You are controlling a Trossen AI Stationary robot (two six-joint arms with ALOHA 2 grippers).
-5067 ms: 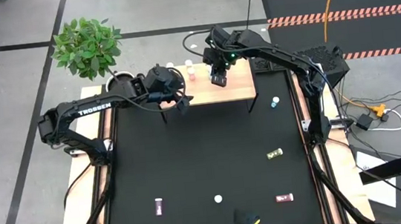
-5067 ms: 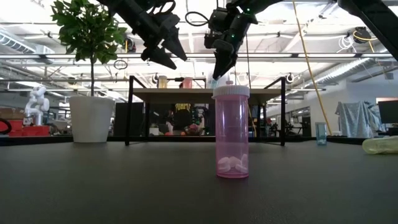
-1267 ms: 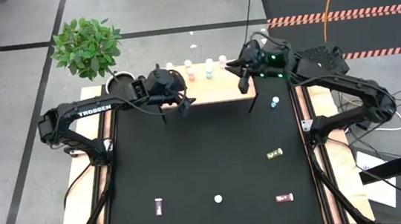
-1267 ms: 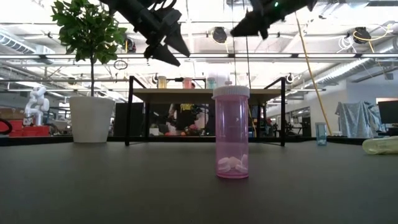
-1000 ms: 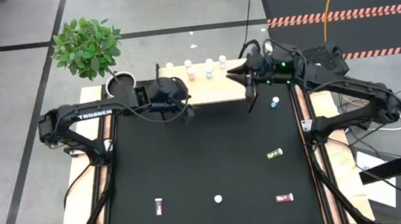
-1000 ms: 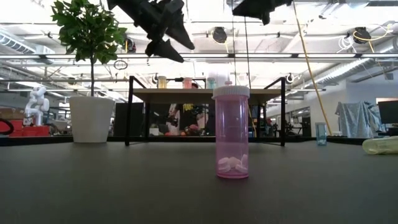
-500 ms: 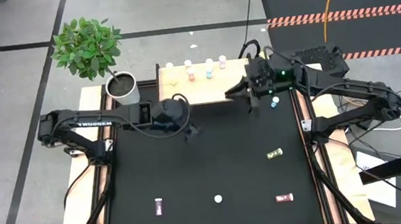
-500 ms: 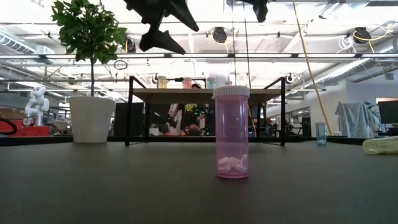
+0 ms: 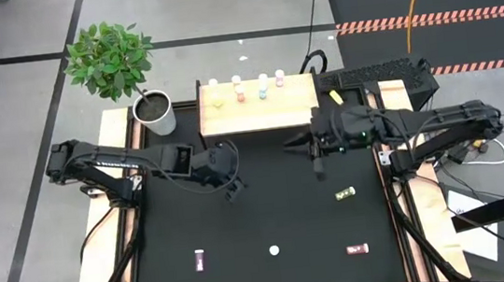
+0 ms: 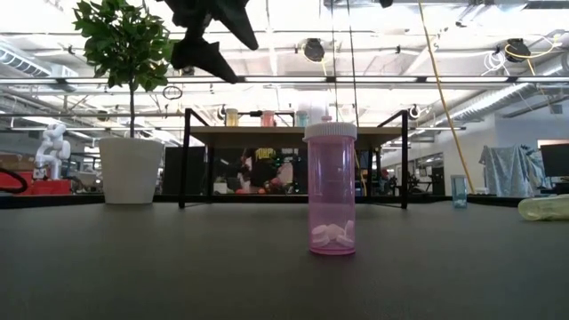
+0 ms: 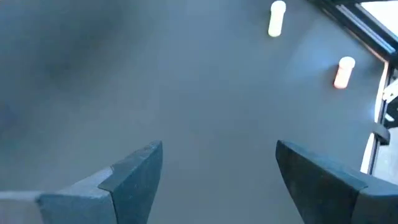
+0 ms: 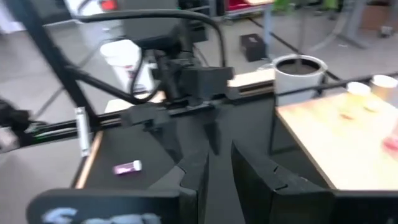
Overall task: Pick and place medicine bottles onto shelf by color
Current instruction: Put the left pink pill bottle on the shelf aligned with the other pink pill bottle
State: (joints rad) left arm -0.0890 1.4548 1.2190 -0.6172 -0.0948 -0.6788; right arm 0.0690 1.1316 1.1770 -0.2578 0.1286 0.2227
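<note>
Above the black table (image 9: 268,205) in a workshop hall, left hand (image 9: 234,186) wide, right hand (image 9: 318,159) narrow, both empty.

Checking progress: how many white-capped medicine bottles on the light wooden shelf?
4 along the shelf's far edge: yellow bottle, pink bottle, teal bottle, second pink bottle. None looks hidden.

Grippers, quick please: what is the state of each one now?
Left gripper: open, holding nothing, over the black mat.
Right gripper: nearly shut, nothing visible between its fingers.
</note>
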